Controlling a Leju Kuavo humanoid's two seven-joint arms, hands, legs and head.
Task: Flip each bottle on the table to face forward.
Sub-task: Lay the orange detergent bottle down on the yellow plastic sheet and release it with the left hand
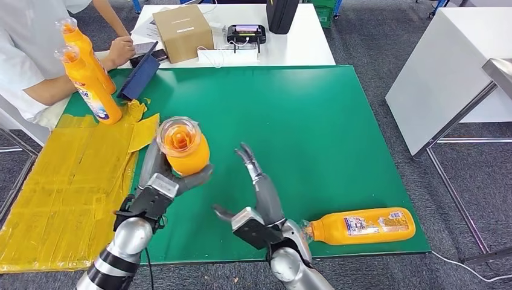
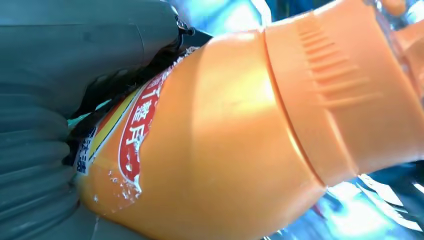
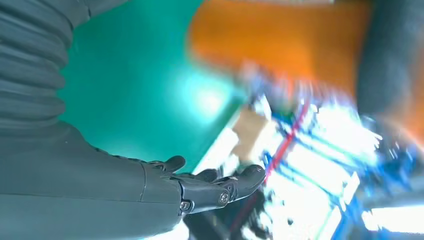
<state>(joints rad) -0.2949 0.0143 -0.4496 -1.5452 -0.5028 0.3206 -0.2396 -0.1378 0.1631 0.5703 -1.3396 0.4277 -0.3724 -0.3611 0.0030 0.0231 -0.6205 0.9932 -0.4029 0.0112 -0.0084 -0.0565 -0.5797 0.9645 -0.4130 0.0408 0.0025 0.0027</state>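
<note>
The held bottle [image 1: 184, 148] is bright orange plastic with a clear cap over an orange nozzle; the left wrist view shows a ribbed orange collar and a red-and-yellow label with white print [image 2: 135, 135]. It is off the green surface [image 1: 314, 121], at the near left of centre. The left robot hand [image 1: 166, 178] wraps its fingers round the bottle's lower body, thumb on the right side, with the silver forearm rising from the near left edge. The bottle stands roughly upright, its long axis running up toward the head camera, cap uppermost.

The right robot hand [image 1: 256, 187] holds nothing: its fingers are spread and stretched away toward the far side, thumb out to the left, just right of the held bottle and apart from it.

A second bottle [image 1: 362, 226] lies on its side at the near right edge of the surface, long axis left to right, cap end pointing left toward the right wrist, label up. Two more orange bottles [image 1: 90, 75] stand close together at the far left, tilted, beside a person's forearm [image 1: 57, 84]. Yellow sheeting [image 1: 66, 181] covers the left side.
</note>
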